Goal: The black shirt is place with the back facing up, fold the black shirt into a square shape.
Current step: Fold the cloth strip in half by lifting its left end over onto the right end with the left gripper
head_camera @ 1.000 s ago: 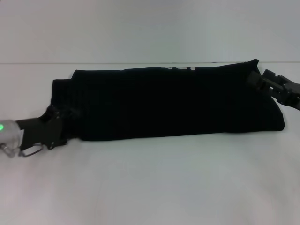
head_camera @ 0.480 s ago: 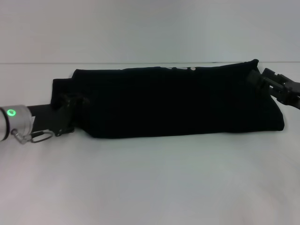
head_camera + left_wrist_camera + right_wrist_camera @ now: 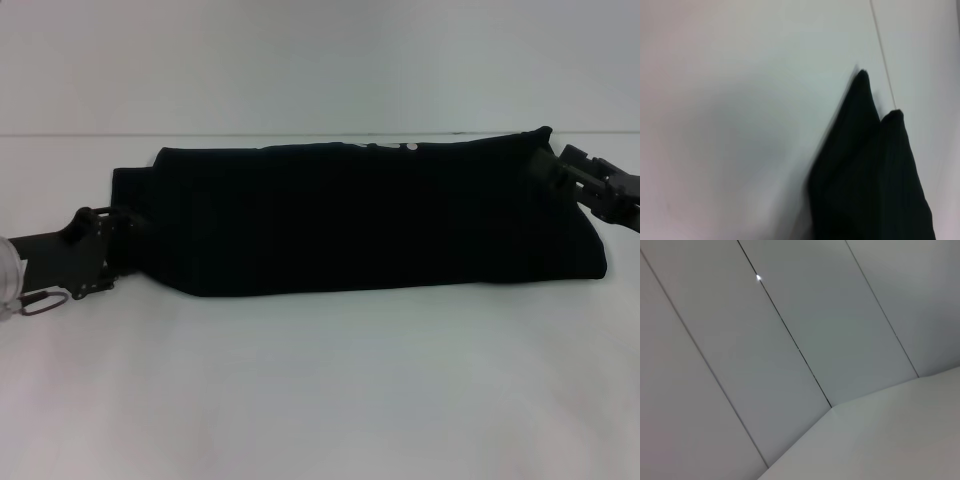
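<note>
left gripper (image 3: 125, 228) tips hidden by shirt (image 3: 370, 215)

Left wrist view: black shirt (image 3: 875, 175) lies on the pale table (image 3: 730, 125), folded into layers. Two pointed fabric corners show, one beside the other. A thin dark seam line runs across the surface past them.

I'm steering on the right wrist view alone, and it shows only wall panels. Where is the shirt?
Observer: The shirt lies on the table as a long folded band, running left to right.
Operator: Where is the right pincer?
Observer: The right pincer is at the band's far right corner.
Operator: And the left?
Observer: The left pincer is at the band's left end.
</note>
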`<state>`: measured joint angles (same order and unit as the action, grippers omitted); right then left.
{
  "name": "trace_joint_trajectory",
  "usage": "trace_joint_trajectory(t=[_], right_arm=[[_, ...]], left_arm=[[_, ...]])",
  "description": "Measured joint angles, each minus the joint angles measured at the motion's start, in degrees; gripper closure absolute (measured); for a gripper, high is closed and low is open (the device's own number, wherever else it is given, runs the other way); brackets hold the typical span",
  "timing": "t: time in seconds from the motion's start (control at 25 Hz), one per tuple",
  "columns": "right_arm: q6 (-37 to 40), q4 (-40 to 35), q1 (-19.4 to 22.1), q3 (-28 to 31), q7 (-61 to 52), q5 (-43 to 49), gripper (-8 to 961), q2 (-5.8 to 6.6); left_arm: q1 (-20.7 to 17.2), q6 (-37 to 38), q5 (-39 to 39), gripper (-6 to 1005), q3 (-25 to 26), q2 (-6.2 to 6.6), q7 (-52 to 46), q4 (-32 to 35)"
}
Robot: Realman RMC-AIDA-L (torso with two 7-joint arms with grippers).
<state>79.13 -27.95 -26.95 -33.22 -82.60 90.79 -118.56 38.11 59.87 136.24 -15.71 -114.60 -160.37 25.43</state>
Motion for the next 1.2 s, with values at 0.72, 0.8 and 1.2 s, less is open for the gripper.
trace_joint_trajectory(t=[0.72,0.8,1.2], right_arm=[[0.7,0.0,0.2,0.3,0.0,0.0,120,0.09],[0.9,0.0,0.3,0.3,0.0,0.0,121,0.09],[1.4,0.0,0.3,0.5,-0.4,0.0,120,0.20]], left_arm=[[1.0,-1.4,0.3,324,-3.3,-0.08,-0.1,-1.7],[1.9,-2.0,0.3,324,-3.6,-0.13,0.2,-2.7],[2.6,-4.7,-1.1,323,-3.3,-0.76,2.5,-3.4]])
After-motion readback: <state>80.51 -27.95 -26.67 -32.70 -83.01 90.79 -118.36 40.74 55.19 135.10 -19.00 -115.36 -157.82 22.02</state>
